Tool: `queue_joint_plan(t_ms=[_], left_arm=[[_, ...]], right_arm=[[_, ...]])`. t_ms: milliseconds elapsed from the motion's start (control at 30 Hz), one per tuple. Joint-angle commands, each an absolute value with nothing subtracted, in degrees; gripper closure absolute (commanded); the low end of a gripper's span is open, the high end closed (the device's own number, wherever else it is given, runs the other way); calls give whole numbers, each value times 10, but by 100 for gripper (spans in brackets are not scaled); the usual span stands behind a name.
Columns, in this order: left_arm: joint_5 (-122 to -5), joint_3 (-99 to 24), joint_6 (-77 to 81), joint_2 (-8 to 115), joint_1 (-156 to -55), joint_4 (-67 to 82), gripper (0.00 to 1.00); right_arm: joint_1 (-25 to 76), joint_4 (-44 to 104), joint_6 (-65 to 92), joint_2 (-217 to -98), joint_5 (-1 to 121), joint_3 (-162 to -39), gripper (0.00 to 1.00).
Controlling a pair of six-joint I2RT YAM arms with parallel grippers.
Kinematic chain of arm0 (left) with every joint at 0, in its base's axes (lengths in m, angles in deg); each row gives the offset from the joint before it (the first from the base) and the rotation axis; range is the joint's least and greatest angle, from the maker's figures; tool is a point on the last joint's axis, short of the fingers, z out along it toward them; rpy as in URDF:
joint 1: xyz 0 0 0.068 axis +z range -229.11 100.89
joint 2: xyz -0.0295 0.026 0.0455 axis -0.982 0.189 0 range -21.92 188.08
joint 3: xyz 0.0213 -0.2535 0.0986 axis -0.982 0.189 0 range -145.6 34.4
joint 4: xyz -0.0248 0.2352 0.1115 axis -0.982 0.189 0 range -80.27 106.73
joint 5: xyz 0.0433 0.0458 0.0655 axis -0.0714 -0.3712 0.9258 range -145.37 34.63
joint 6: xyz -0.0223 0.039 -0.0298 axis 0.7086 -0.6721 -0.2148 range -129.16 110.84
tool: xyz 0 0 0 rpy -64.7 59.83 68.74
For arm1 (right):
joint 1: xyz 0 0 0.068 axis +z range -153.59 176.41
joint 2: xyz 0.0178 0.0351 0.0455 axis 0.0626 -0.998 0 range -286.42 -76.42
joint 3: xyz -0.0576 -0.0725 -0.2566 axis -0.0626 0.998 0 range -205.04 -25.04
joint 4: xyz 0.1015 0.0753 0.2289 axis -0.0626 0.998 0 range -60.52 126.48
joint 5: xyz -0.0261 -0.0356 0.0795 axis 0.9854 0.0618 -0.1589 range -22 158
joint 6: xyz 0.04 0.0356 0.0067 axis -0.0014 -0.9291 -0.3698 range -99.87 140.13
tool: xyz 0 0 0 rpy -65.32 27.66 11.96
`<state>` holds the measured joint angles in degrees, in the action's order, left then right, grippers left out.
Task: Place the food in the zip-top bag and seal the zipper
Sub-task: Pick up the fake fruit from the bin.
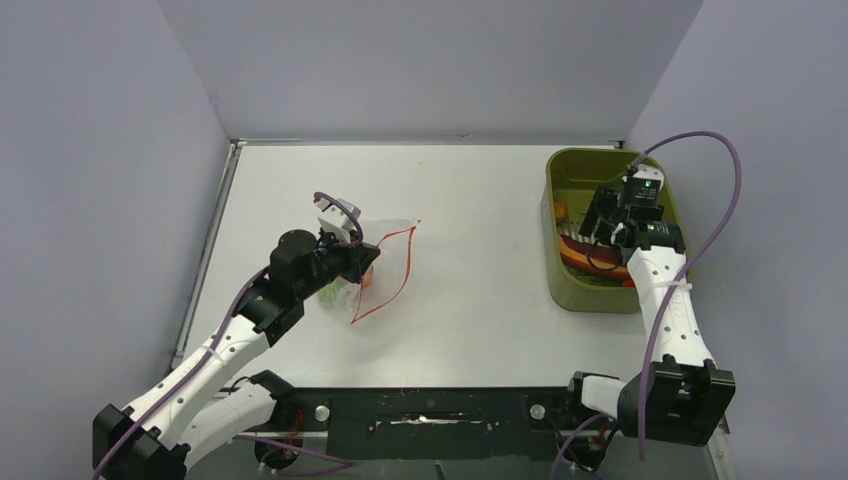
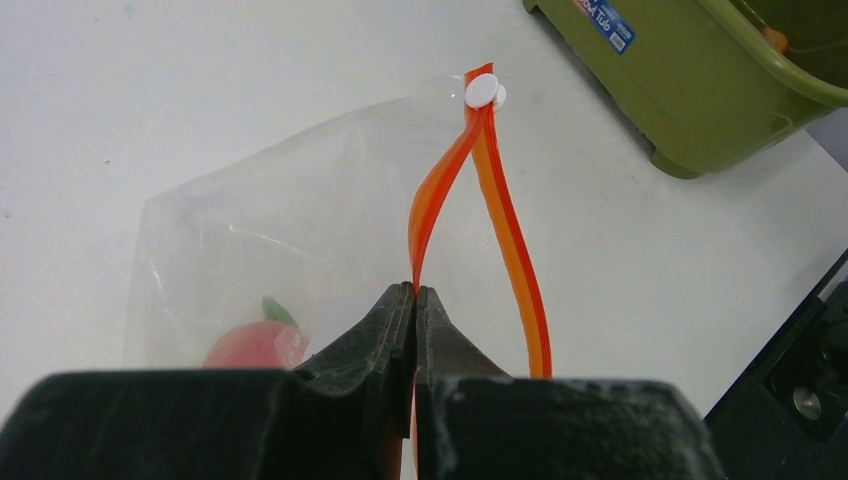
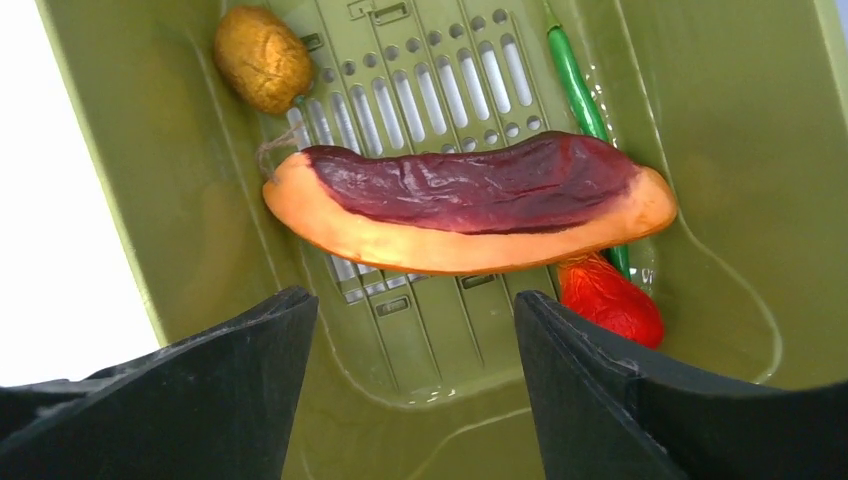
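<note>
I see a white table point(image 1: 480, 260) boxed in by grey walls on three sides. The clear zip-top bag point(image 2: 300, 220) sits on it left of centre, its red-orange mouth edge raised off the surface. An olive-green tub point(image 1: 556, 262) stands at the far right, well apart from the bag.

Overhead camera sees the whole white counter point(image 1: 470, 230); wrist cameras peer closely past black fingers point(image 3: 200, 400), all sharing the olive-green plastic tub point(image 1: 585, 300).
</note>
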<state>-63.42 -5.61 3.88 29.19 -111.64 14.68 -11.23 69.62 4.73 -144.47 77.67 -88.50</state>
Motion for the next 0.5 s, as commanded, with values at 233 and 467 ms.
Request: queue_joint_plan(t_ms=[233,467], left_arm=[[-579,-40,-1,291,-1118,85,100],[-572,-44,-9,301,-1118,78,100]], right_arm=[[-138,628,-53,-1520,802,-845,25],[-149,571,47,-1567,726,-879,32]])
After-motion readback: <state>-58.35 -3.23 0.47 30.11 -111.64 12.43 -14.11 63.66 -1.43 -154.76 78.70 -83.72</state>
